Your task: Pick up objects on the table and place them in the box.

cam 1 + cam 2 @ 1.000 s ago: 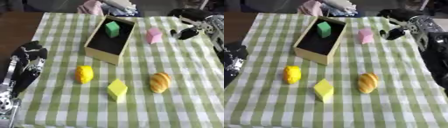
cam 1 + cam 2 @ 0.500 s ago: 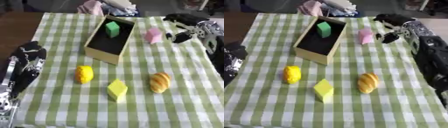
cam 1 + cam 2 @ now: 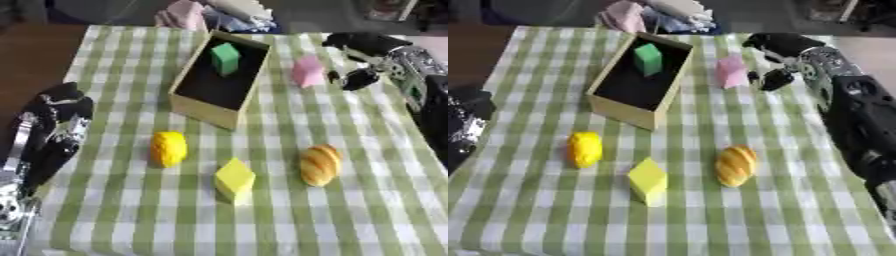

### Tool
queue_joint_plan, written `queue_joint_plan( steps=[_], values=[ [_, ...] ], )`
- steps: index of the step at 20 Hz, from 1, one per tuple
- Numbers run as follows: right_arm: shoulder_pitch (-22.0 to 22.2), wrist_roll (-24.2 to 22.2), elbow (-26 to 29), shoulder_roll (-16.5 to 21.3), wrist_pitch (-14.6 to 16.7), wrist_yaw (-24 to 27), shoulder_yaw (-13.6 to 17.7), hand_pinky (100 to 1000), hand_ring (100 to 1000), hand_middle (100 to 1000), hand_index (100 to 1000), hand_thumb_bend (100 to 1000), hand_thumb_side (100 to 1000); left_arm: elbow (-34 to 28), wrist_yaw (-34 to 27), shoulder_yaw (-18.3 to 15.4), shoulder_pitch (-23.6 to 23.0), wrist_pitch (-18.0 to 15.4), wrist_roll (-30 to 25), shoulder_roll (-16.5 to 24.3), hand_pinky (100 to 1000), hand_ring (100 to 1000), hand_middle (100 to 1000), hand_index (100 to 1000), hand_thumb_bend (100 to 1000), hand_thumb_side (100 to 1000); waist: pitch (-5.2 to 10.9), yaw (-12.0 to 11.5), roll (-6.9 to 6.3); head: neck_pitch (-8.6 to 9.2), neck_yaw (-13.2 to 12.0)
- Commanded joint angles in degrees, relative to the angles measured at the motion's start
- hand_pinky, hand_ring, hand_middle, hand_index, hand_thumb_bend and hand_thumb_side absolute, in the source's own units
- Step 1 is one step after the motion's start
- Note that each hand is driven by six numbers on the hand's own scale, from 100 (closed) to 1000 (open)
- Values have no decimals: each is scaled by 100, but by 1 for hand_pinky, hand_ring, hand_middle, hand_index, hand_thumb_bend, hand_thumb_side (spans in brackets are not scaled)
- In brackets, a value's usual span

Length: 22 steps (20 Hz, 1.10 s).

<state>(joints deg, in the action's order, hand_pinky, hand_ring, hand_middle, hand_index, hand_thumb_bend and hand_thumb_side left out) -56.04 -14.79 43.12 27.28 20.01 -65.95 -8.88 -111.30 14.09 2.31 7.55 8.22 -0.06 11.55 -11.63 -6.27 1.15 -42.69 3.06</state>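
An open cardboard box stands at the table's middle back with a green block inside it. Just right of the box lies a pink block. My right hand hovers right beside the pink block, fingers spread open, thumb low, nothing held. Nearer to me lie a yellow lemon-shaped thing, a yellow block and a bread roll. My left hand hovers at the left edge, fingers relaxed.
A green-and-white checked cloth covers the table. Pink and white cloth items lie past the far edge. Dark floor shows at the upper left.
My right hand has moved left toward the pink block and now sits close beside it. The left hand and the objects have stayed put.
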Motion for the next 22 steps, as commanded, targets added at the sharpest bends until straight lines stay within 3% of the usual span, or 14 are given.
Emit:
queue_joint_plan(
  steps=[1,22],
  values=[
    [-164,11,16,59,14,-13,31,1000,1000,1000,1000,100,331,-118,0,23,52,-10,-17,37,790,729,729,849,334,631,85,-8,-14,48,-3],
    [-178,76,-150,-50,-115,-60,137,1000,1000,997,1000,100,328,-161,5,51,127,-17,-64,49,791,730,730,849,332,632,-26,-219,9,89,34]
  ],
)
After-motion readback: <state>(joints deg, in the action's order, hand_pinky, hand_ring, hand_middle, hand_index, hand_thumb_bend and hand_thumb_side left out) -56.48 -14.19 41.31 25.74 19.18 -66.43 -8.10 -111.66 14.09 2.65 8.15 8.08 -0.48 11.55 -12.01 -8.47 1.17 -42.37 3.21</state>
